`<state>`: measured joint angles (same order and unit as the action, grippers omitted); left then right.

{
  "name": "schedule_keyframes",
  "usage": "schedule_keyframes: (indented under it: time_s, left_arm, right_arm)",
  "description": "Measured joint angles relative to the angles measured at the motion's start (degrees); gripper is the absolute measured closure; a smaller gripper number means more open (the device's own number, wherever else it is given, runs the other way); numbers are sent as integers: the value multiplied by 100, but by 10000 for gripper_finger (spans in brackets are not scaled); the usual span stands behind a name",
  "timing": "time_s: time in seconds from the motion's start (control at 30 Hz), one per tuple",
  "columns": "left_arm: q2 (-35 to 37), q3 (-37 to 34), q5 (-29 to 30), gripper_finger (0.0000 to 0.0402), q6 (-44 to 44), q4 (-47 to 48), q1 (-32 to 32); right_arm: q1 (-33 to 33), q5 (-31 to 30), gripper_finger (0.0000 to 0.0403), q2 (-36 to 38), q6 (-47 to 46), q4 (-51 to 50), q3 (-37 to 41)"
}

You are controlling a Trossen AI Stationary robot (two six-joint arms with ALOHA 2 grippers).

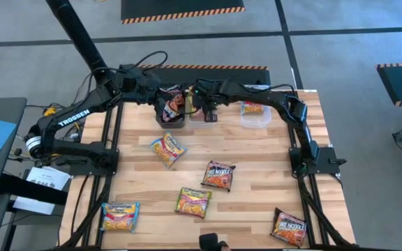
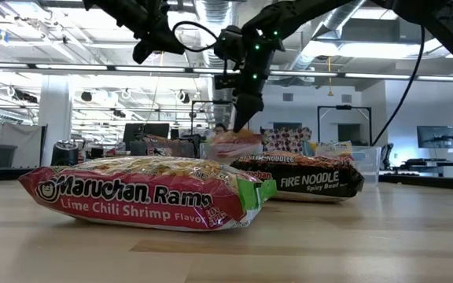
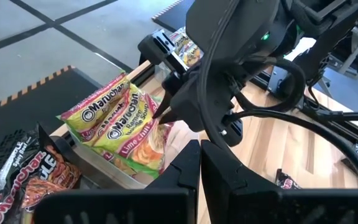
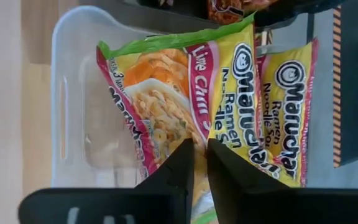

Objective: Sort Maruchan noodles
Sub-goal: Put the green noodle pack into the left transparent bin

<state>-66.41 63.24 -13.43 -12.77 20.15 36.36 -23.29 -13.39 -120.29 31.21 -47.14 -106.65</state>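
Right end effector (image 4: 199,163) over lime packet (image 4: 166,93)

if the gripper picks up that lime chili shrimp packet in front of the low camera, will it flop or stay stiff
The lime chili shrimp packet probably stays fairly stiff: it lies flat, puffed around its block. Its glossy wrapper looks slippery, and the crimped end would likely bend if pinched.

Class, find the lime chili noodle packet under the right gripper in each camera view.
High view: hidden under the right gripper, in the clear tub.
Low view: the packet shows centre, just below that gripper.
Left wrist view: centre-left, at the gripper's tip.
Right wrist view: centre, in the tub.
Shared landmark: the right gripper.
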Motion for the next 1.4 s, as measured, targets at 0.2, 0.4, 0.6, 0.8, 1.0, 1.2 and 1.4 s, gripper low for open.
schedule_keyframes:
  time_s: [0.2, 0.4, 0.6, 0.8, 1.0, 1.2, 1.4]
  left_arm:
    - [0, 0, 0, 401, 5, 19, 0]
    - [0, 0, -2, 401, 6, 97, 0]
    - [-2, 2, -5, 401, 6, 161, 0]
    - [-2, 2, -7, 401, 2, 169, 0]
    - [-2, 2, -9, 401, -2, 183, 0]
    - [-2, 2, 22, 401, -13, 198, 0]
    - [-2, 2, 24, 401, -16, 200, 0]
  right_arm:
    - [-67, 23, 322, 0, -493, -100, 0]
    - [-85, 285, 297, 1, -927, -192, -1]
    - [-214, 1189, 286, 21, -1552, -773, -429]
    - [-351, 2745, 289, -19, -1835, -829, -522]
    - [-345, 3117, 291, -380, -1911, -865, -516]
    - [-339, 2705, 291, -603, -2000, -958, -505]
    - [-403, 2650, 292, -838, -2448, -712, -518]
